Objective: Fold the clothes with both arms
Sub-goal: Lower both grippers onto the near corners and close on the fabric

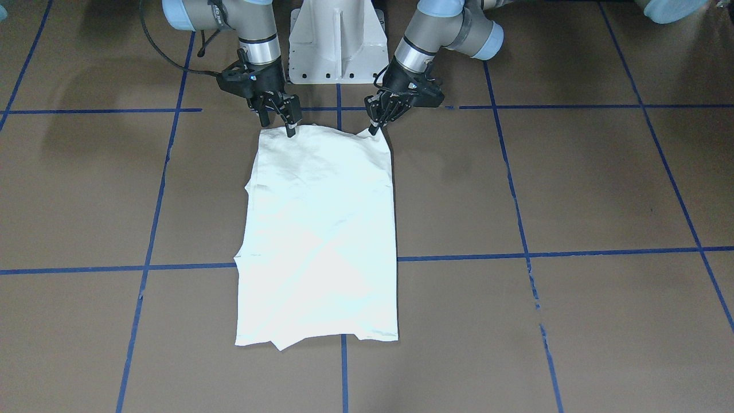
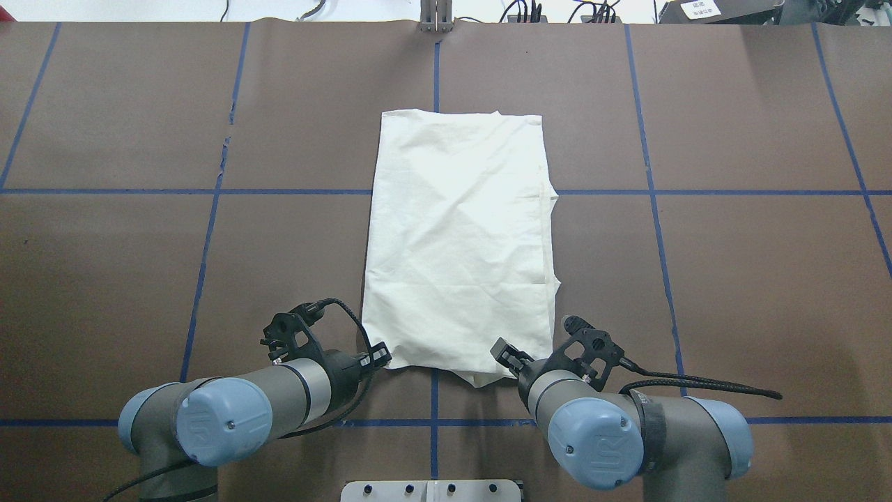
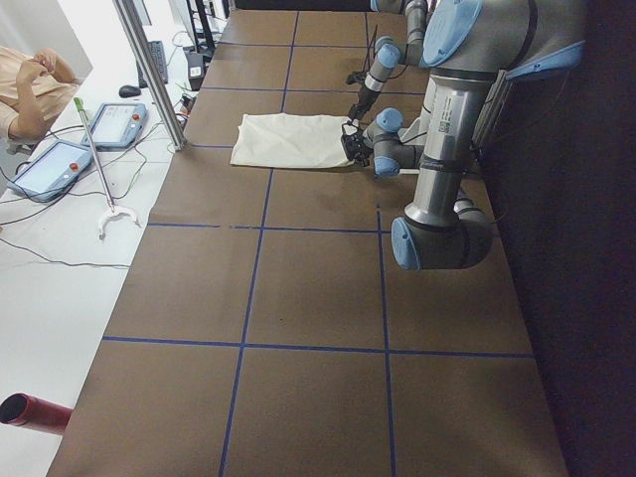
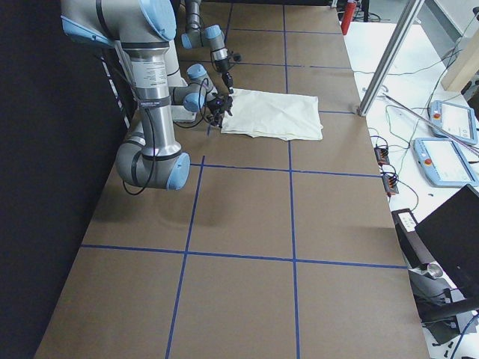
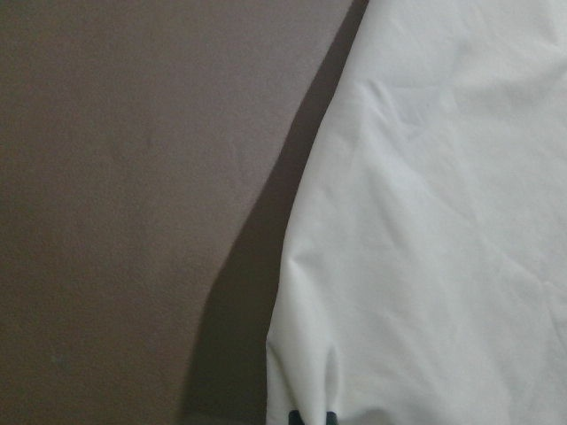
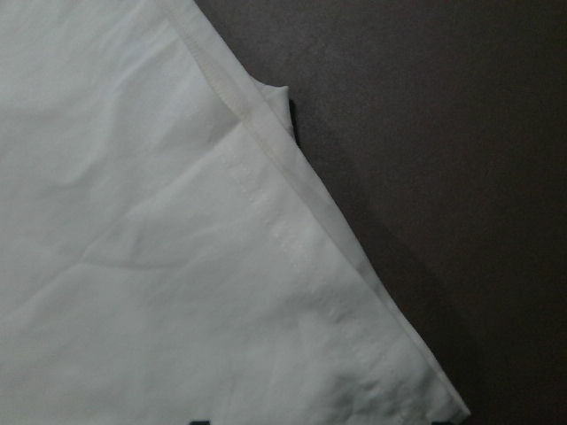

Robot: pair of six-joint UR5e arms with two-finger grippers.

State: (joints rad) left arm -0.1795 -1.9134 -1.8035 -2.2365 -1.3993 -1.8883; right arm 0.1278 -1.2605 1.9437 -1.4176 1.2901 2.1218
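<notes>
Two claws sit at the shirt's (image 1: 321,229) two corners on the robot's side of the tabletop (image 1: 573,183). The shirt lies folded into a long narrow rectangle, plain white side up. It is midway between the tabletop's left and right edges, with one short end just in front of the white pedestal (image 1: 335,40) and the other pointing toward the far edge. A loose flap juts out along the long side on the robot's right, and the cloth is lightly creased.

The left claw (image 1: 374,129) is pressed together on the corner on the robot's left, pinching it. The left wrist view shows the cloth puckered between the fingertips, and that corner stands slightly off the tabletop. The right claw (image 1: 279,125) is spread at the other corner. One fingertip touches the shirt's edge, and the right wrist view shows the hemmed corner lying flat between its fingers. Blue tape lines (image 1: 516,189) cross the brown tabletop in a grid, and one runs under the shirt.
</notes>
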